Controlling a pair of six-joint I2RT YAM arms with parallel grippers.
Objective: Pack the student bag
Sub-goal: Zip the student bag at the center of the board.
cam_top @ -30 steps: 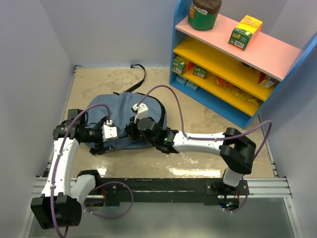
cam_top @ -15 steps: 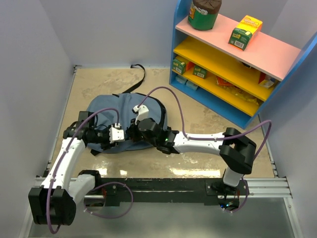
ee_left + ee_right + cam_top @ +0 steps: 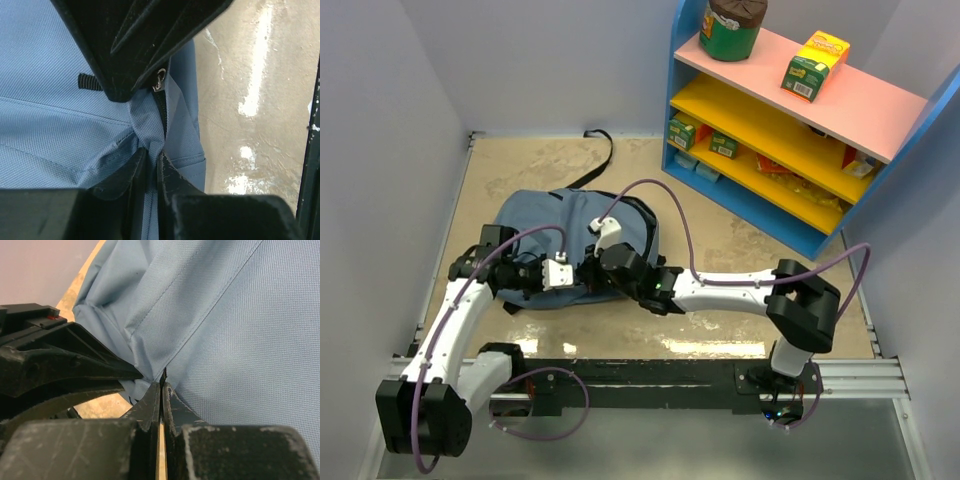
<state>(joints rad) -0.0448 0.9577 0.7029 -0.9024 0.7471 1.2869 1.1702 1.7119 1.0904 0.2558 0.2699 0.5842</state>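
Observation:
The student bag (image 3: 560,225), a slate-blue fabric backpack, lies on the tan table left of centre. My left gripper (image 3: 574,276) reaches its near edge from the left. In the left wrist view the left gripper (image 3: 151,159) has its jaws nearly together, pinching a fold of the bag's blue fabric (image 3: 150,135) beside the zipper line. My right gripper (image 3: 590,264) meets it from the right. In the right wrist view the right gripper (image 3: 162,386) is shut on a thin black zipper tab (image 3: 163,374). The tab's metal ring (image 3: 159,80) shows at the right gripper's tip.
A blue shelf unit (image 3: 790,130) with pink and yellow boards holds boxes and a tin at the back right. The bag's black strap (image 3: 600,150) trails toward the back wall. Grey walls stand on the left and at the back. A black rail (image 3: 314,150) runs along the near table edge.
My left arm has moved down at the bag's near edge and its jaws have closed from wide open onto the fabric. The right gripper has stayed shut at the same spot.

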